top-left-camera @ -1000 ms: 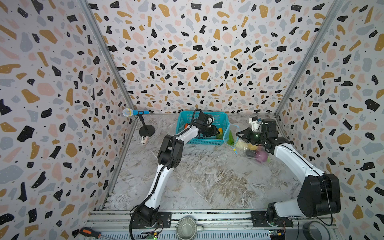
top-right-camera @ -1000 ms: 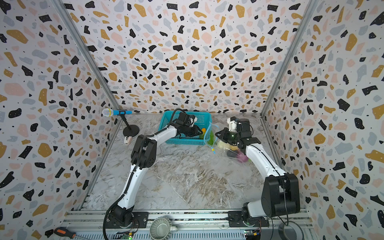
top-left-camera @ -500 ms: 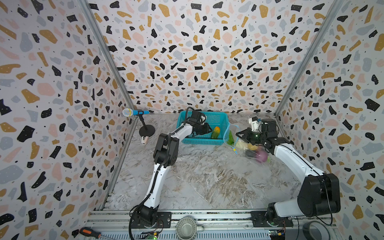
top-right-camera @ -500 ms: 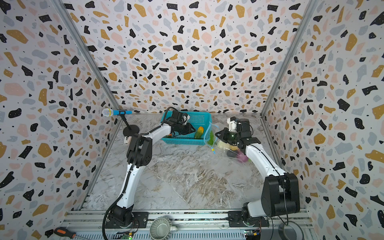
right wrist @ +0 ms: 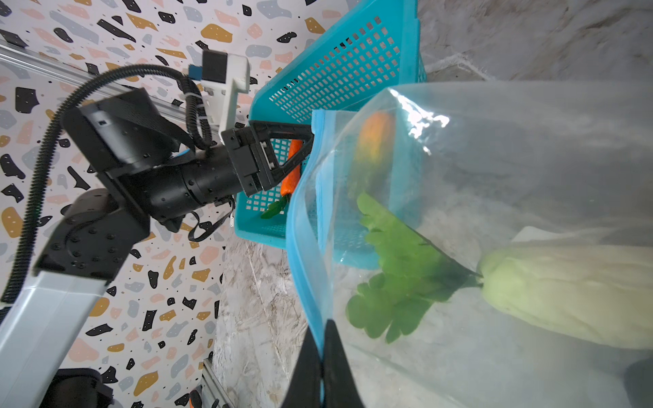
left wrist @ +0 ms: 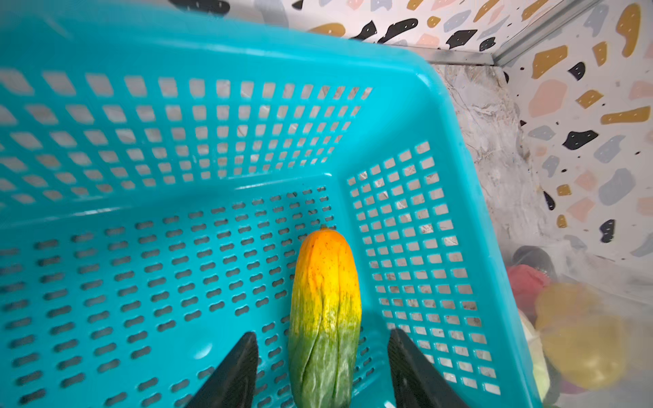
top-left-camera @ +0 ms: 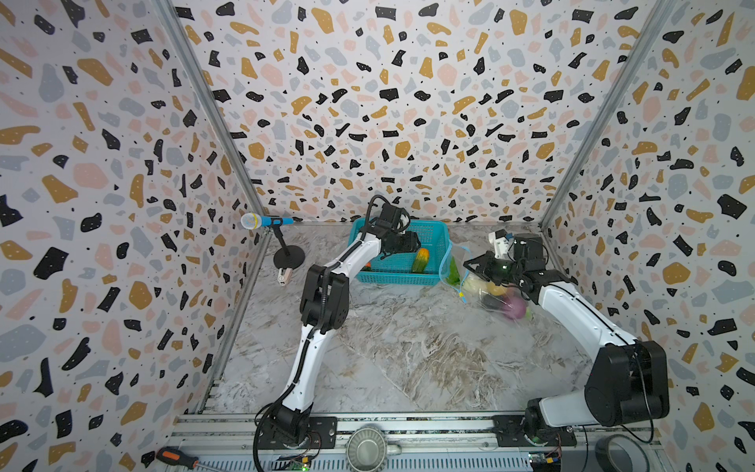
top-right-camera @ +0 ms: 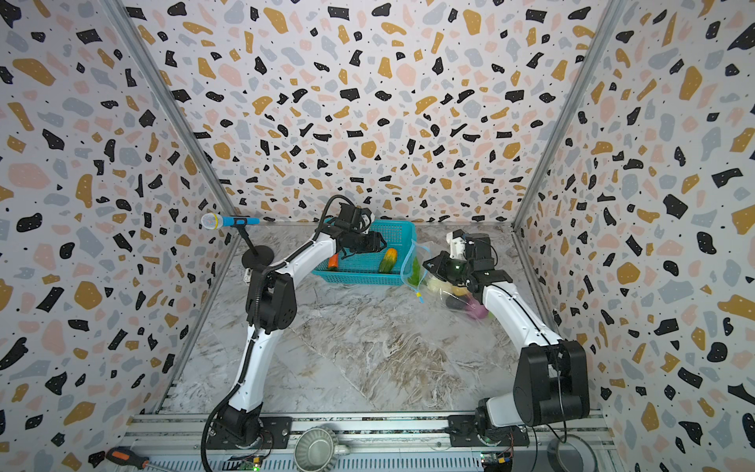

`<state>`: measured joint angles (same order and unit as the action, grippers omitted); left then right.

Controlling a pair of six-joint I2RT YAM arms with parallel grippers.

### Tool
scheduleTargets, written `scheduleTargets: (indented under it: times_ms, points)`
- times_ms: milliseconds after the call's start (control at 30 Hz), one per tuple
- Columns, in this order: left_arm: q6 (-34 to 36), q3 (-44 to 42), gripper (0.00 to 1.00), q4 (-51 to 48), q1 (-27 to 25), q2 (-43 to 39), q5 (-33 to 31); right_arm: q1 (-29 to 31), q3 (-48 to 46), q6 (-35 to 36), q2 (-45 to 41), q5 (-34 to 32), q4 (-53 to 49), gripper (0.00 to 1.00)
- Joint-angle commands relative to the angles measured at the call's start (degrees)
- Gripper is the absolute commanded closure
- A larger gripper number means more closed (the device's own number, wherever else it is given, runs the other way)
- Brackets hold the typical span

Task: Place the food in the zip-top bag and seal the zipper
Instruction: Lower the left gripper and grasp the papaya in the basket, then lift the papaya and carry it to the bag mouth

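While the left gripper (left wrist: pixel 321 335) stands open above the orange-and-green vegetable in the teal basket (left wrist: pixel 406 116), the right gripper (right wrist: pixel 323 341) pinches the blue zipper (right wrist: pixel 300 261) of the zip-top bag (right wrist: pixel 530 159).

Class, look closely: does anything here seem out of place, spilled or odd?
Nothing spilled or damaged. One stray: a screwdriver lies by the front rail, away from the basket and zip-top bag.
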<state>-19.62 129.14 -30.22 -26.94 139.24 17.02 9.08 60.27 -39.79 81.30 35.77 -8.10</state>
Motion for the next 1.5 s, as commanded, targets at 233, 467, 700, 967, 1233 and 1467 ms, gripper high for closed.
scheduleTargets:
  times_ms: [233,467,700,967,1233,1467]
  points:
    - [8.1,6.6,0.3,-5.2,-4.8,4.1,-13.0,-0.1,1.5,0.6,-0.9,-0.4,-0.8,1.0]
    - [8.0,4.5,0.27,-0.7,-6.0,5.3,-12.7,-0.1,1.1,0.4,-0.9,-0.5,-0.8,1.0]
    - [7.9,4.9,0.24,-0.3,-7.0,7.8,-13.8,0.0,1.0,0.4,-0.9,-0.6,-0.9,1.0]
    - [7.6,5.9,0.23,-0.4,-7.0,10.3,-15.2,0.0,0.4,0.4,-0.9,-0.5,-0.4,1.0]
    - [7.0,5.0,0.45,-0.2,-7.0,8.9,-16.2,0.0,0.4,0.3,-1.1,-0.5,-0.3,1.0]
    - [6.4,2.6,0.56,0.6,-6.9,5.3,-15.1,-0.1,0.4,0.2,-1.2,-0.5,-0.2,1.0]
